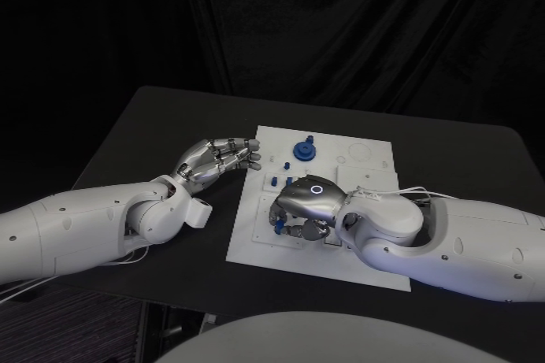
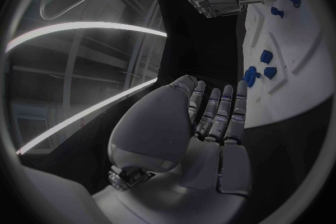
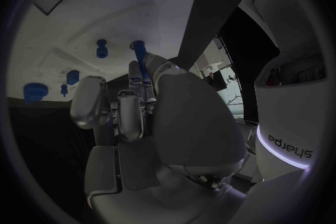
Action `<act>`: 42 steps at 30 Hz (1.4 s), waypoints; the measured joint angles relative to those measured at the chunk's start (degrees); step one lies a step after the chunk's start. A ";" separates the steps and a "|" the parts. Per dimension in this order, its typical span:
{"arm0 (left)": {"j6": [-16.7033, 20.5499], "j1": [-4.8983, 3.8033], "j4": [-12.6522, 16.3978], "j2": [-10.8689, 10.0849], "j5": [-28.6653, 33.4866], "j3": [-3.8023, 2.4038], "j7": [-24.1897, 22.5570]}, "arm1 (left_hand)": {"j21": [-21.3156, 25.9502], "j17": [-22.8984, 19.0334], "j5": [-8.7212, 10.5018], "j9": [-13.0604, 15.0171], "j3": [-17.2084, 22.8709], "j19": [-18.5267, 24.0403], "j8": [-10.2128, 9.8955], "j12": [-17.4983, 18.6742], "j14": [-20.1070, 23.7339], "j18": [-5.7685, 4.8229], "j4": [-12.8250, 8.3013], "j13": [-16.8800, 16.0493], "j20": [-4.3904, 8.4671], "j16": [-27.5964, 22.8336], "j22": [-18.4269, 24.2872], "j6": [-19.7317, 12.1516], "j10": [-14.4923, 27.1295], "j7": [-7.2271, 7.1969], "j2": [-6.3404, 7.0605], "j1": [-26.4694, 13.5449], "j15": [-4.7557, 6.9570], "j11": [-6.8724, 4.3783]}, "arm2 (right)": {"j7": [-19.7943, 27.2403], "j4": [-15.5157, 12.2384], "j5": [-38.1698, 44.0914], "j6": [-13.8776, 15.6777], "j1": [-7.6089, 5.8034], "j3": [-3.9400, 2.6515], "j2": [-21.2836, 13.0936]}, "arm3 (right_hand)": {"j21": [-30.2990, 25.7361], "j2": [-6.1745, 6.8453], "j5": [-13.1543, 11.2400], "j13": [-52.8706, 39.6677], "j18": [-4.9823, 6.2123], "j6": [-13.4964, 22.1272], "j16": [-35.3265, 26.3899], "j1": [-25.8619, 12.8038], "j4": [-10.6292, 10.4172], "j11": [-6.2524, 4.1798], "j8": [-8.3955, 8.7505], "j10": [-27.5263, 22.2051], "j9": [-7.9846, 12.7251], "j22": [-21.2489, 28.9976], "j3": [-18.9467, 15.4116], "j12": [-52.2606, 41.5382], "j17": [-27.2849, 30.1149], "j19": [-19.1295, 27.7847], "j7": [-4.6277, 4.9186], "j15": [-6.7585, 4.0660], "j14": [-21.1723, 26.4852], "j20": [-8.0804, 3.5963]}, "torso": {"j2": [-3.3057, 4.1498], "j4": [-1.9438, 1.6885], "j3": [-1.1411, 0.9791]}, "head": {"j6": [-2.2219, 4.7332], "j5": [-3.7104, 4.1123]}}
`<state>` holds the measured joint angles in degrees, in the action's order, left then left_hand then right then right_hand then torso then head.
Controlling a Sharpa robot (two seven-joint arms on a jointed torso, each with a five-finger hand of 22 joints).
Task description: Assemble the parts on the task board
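Observation:
The white task board (image 1: 365, 168) lies in the middle of the black table. A round blue part (image 1: 305, 150) stands near its far edge, with small blue parts (image 1: 282, 179) just nearer. My right hand (image 1: 305, 209) is bent down over the board's near left area. Its thumb and a finger meet at a blue peg (image 3: 138, 45) and seem to pinch it. My left hand (image 1: 216, 160) hovers beside the board's left edge, fingers loosely bent and holding nothing. In the left wrist view my left hand (image 2: 210, 117) faces several blue parts (image 2: 266, 57) on the board.
More blue parts (image 3: 102, 48) and a wider blue piece (image 3: 33, 91) sit on the board beyond my right hand's fingers (image 3: 130, 115). Bare black table (image 1: 148, 127) lies left of the board and behind it.

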<state>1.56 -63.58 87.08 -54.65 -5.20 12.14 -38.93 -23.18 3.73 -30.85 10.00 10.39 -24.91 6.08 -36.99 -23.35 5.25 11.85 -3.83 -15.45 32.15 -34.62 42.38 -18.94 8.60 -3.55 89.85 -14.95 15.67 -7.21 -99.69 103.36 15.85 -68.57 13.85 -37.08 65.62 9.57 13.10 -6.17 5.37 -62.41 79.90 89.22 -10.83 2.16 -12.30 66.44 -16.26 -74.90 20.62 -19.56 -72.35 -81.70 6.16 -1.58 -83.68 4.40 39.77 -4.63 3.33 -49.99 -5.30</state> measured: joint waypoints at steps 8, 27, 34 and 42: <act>-0.10 0.08 -0.11 0.07 0.00 0.00 0.00 | 0.00 0.00 0.00 -0.06 0.16 0.00 0.00 0.00 0.00 0.00 -0.16 0.00 0.00 0.00 0.00 0.00 0.00 0.00 -0.20 -0.20 0.00 0.00 | 0.25 0.27 0.14 0.63 0.20 0.03 0.26 | 0.00 -0.11 0.20 -0.10 0.00 -0.13 0.00 0.13 0.03 0.14 -0.16 0.13 -1.19 0.00 0.01 0.01 0.08 0.00 -0.14 0.00 0.00 0.00 | -0.01 -0.01 0.02 | 0.00 -0.01; -0.37 0.22 -0.21 0.16 0.01 0.00 0.00 | 0.00 0.00 0.00 -0.06 0.32 0.00 0.00 0.00 0.21 0.00 0.00 0.00 0.00 0.00 -0.05 -0.20 0.00 0.20 -0.20 -0.20 0.21 0.00 | 0.34 0.53 0.20 0.68 0.24 0.02 0.38 | -1.12 -0.06 0.76 -0.36 0.00 -0.03 -0.49 0.22 0.85 0.22 -0.16 0.19 -2.15 0.00 0.05 0.22 1.06 0.00 -0.22 0.00 0.00 0.00 | 0.02 -0.01 0.01 | 0.00 -0.01; -0.41 0.27 -0.23 0.17 0.01 0.00 0.00 | 0.00 0.00 0.00 -0.11 0.31 0.00 0.00 0.00 0.42 0.00 0.00 0.00 0.00 0.00 -0.04 -0.20 0.00 0.20 -0.37 -0.38 0.00 0.00 | 0.29 0.50 0.22 0.69 0.24 0.02 0.00 | -1.12 0.08 1.24 -0.74 0.01 -0.58 -0.70 0.35 1.22 0.10 -0.52 0.32 -4.14 0.00 0.09 0.32 1.06 0.21 -0.69 -0.13 -0.13 -0.20 | -0.01 0.01 0.00 | 0.00 -0.20; -0.44 0.34 -0.23 0.15 0.01 0.00 0.00 | 0.00 0.00 0.00 -0.16 0.47 0.00 0.00 0.00 0.42 0.00 0.16 -0.01 0.00 0.00 -0.10 -0.20 0.21 0.20 -0.44 -0.44 0.00 0.21 | 0.17 0.16 0.26 0.68 0.32 0.13 -0.45 | -1.12 0.07 1.51 -1.04 0.01 -1.05 -0.70 0.31 1.61 -0.10 -1.17 0.54 -4.97 0.00 0.02 0.34 1.04 0.21 -1.05 -0.20 -0.20 -0.20 | 0.00 0.02 -0.01 | 0.00 -0.03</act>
<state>1.11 -63.24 86.84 -54.50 -5.19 12.14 -38.93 -23.18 3.73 -30.84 9.84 10.86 -24.91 6.08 -36.99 -22.93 5.25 12.01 -3.83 -15.45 32.15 -34.72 42.18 -18.73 8.80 -3.99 89.41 -14.94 15.88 -7.04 -99.54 103.62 16.53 -68.25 13.98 -37.53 64.50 9.64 14.61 -7.21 5.38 -63.46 79.20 89.53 -9.22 2.06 -13.47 66.98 -21.22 -74.90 20.64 -19.22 -71.31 -81.50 5.11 -1.78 -83.88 4.20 39.77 -4.61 3.32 -49.99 -5.33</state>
